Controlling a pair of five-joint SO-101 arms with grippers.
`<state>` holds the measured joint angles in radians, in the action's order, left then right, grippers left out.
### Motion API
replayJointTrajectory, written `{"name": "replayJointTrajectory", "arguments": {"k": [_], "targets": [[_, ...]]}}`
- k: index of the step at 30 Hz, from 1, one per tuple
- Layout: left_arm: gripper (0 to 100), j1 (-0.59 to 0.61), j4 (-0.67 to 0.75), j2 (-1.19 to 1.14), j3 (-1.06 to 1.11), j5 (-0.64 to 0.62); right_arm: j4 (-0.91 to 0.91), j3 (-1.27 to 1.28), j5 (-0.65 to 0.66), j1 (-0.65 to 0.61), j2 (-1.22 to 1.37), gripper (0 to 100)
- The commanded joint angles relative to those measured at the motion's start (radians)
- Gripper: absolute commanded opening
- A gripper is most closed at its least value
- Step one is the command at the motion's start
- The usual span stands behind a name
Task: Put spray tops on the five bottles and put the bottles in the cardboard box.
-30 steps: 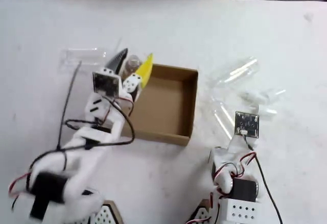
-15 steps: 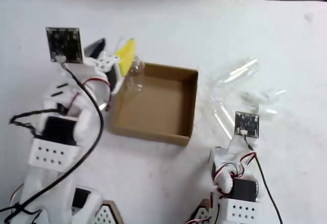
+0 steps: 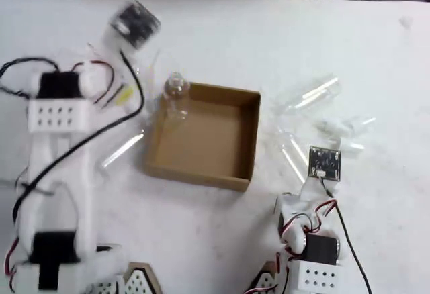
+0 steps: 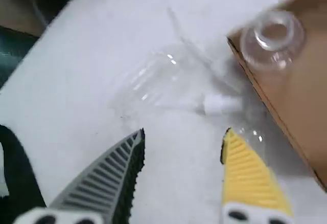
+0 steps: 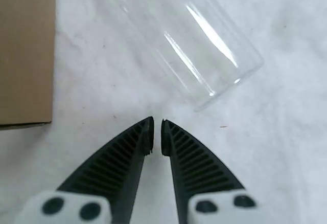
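Observation:
An open-necked clear bottle (image 3: 176, 96) (image 4: 271, 37) stands upright at the far left corner of the cardboard box (image 3: 208, 136) (image 4: 286, 127), with no spray top on it. My left gripper (image 4: 182, 132) is open and empty above the table left of the box. Just ahead of it lies a clear bottle (image 4: 158, 81) with a white spray top (image 4: 219, 101). My right gripper (image 5: 157, 137) is shut and empty, close to the base of another lying clear bottle (image 5: 184, 35) (image 3: 292, 153). The box's wall (image 5: 25, 50) is beside it.
More clear bottles (image 3: 309, 96) and small clear parts (image 3: 342, 133) lie on the white table right of the box. Another clear piece (image 3: 124, 148) lies left of the box. The left arm's cables (image 3: 101, 133) hang over that side.
The left gripper let go of the bottle at the box's far left corner and swung away to the far left, rising. The bottle stays upright. The right arm has not moved.

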<state>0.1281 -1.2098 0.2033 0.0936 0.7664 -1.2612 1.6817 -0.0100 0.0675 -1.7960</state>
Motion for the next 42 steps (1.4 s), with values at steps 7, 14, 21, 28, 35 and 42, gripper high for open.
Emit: {"name": "replayJointTrajectory", "arguments": {"k": [7, 14, 21, 28, 35, 42], "targets": [[23, 0.045, 0.242, -0.211, -0.063, 0.212, -0.004, 0.009, 0.008, -0.005, -0.005, 1.5], [23, 0.005, 0.321, -0.325, -0.077, 0.361, -0.004, 0.009, 0.008, -0.005, -0.005, 1.5], [23, -0.036, 0.333, -0.469, -0.219, 0.361, -0.004, 0.009, 0.008, -0.005, -0.005, 1.5], [23, 0.008, 0.322, -0.611, -0.456, 0.221, -0.004, 0.009, 0.008, -0.005, -0.005, 1.5], [23, 0.056, 0.367, -0.763, -0.761, 0.008, -0.004, 0.009, 0.008, -0.005, -0.005, 1.5], [23, 0.105, 0.503, -1.144, -1.013, 0.008, -0.004, 0.009, 0.008, -0.005, -0.005, 1.5]]}}
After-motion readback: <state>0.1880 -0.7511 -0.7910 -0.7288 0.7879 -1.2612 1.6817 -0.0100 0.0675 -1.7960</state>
